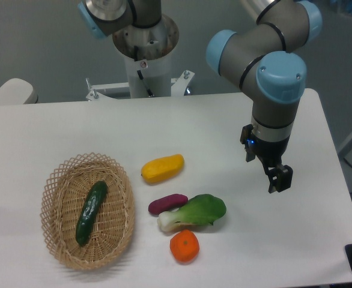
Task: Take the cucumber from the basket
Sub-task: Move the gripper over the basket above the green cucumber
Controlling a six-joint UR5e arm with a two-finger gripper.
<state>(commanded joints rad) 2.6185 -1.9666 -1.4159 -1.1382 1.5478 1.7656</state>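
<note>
1. Cucumber point(91, 212) lies lengthwise in the basket point(54, 180), at about eight o'clock on the white surface point(74, 129).
2. My fingers point(279, 179) hang over the surface at three o'clock, well apart from the basket, holding nothing; I cannot tell how wide they stand.
3. Between us lie a yellow vegetable point(162, 168), a purple vegetable point(167, 203), a bok choy point(195, 212) and an orange point(184, 246).
</note>
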